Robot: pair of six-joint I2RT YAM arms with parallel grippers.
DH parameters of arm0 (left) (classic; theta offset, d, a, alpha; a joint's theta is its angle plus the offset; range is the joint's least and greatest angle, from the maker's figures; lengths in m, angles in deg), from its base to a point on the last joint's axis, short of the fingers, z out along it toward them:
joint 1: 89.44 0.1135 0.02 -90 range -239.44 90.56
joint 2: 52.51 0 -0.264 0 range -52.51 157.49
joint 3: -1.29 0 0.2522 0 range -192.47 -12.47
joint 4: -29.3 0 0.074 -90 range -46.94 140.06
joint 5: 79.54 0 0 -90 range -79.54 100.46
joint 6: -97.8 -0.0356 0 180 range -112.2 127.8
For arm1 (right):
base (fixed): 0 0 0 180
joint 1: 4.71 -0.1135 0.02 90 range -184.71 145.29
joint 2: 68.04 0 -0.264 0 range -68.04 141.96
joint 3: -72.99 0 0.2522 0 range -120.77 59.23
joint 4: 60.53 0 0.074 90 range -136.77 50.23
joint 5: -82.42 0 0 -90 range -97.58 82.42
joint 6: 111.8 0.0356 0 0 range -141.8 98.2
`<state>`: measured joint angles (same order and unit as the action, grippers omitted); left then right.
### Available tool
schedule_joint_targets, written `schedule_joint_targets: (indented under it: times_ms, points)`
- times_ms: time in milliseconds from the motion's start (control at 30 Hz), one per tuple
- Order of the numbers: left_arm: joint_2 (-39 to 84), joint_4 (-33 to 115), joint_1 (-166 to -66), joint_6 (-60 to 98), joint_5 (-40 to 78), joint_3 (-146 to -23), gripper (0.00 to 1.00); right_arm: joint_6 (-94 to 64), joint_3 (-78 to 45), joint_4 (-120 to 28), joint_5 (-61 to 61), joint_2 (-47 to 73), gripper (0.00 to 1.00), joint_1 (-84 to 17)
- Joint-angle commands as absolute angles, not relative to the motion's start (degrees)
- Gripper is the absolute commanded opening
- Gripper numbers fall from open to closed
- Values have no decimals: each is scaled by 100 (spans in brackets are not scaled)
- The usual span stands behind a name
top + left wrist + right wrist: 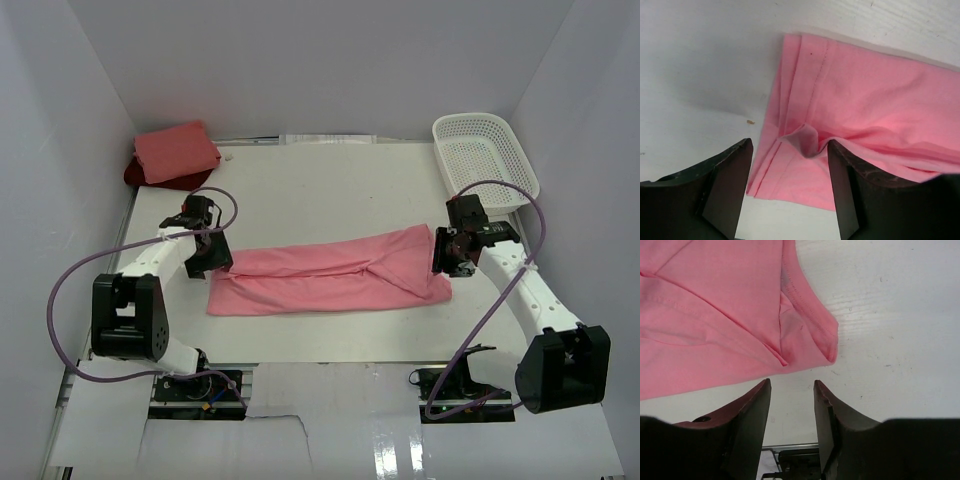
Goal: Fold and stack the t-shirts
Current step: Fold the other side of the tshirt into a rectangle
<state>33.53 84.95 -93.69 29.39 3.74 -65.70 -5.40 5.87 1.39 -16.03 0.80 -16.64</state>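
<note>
A rose pink t-shirt (330,275) lies folded into a long strip across the middle of the table. My left gripper (212,258) is open over its left end; in the left wrist view its hem (805,140) is puckered up between the open fingers (727,185). My right gripper (447,258) is open at the strip's right end; in the right wrist view the shirt's corner (810,340) lies just ahead of the empty fingers (752,415). A folded salmon pink t-shirt (176,151) rests on a dark red one (138,175) at the back left.
A white mesh basket (484,157) stands at the back right. White walls enclose the table (330,190) on three sides. Cables loop from both arms.
</note>
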Motion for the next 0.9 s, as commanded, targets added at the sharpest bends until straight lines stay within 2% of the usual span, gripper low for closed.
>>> schedule_joint_targets:
  times_ms: [0, 100, 267, 467, 867]
  points:
    - [2607, 8543, -9384, 3180, -70, -6810, 72, -361, 106, 96, -1577, 95, 47, -1693]
    - [2526, 8481, -9393, 3093, -62, -7143, 72, -387, -167, -246, -1129, 419, 47, -1710]
    - [3421, 8507, -9393, 3074, 455, -7951, 71, -413, -132, -1212, -285, 1018, 43, -1816]
    - [4028, 8244, -9419, 3171, 957, -8312, 70, -413, -132, -2100, 480, 1940, 42, -1930]
    - [4610, 8138, -9463, 3127, 1275, -8427, 69, -344, -537, -2637, 999, 3022, 41, -2334]
